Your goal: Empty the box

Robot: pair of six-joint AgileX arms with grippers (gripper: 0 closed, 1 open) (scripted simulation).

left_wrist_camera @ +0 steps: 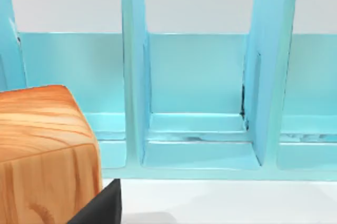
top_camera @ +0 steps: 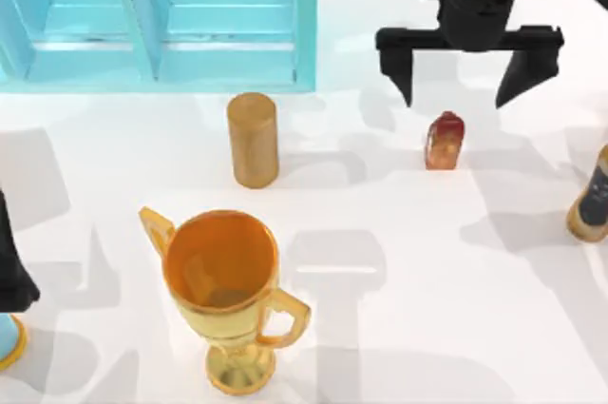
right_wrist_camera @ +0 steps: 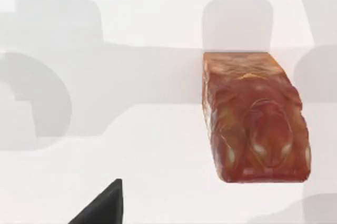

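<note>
Hanging over the far right part of the white tabletop (top_camera: pixel 399 261), the right claw (top_camera: pixel 465 90) has its two black fingers spread wide apart, pinching nothing. Just in front of it, apart from both fingertips, stands a small reddish-orange bottle-like object (top_camera: pixel 445 141); the right wrist view shows the same red-orange piece (right_wrist_camera: pixel 253 124) on the bare white surface, with one dark fingertip (right_wrist_camera: pixel 102 207) at the picture's edge and well apart from it.

The box (top_camera: pixel 161 24), large and light blue with thick walls and upright dividers, sits at the far left of the tabletop, its open compartments facing the camera above. In the left wrist view the box (left_wrist_camera: pixel 200 103) shows its dividers and the pale-blue floors of its compartments, and nothing can be seen in them from here.

A tan wooden cylinder (top_camera: pixel 253 139) stands upright just in front of the box, near its right end. Nearer the camera, a golden two-handled trophy cup (top_camera: pixel 225 290) stands upright, well apart from the cylinder. At the right edge a dark-labelled bottle (top_camera: pixel 593 197) is partly cut off.

The left arm sits low at the left edge of the top view; whether the left claw (top_camera: pixel 11 280) is spread or closed I cannot tell. Its wrist view has a wooden block (left_wrist_camera: pixel 45 155) close to the lens.
</note>
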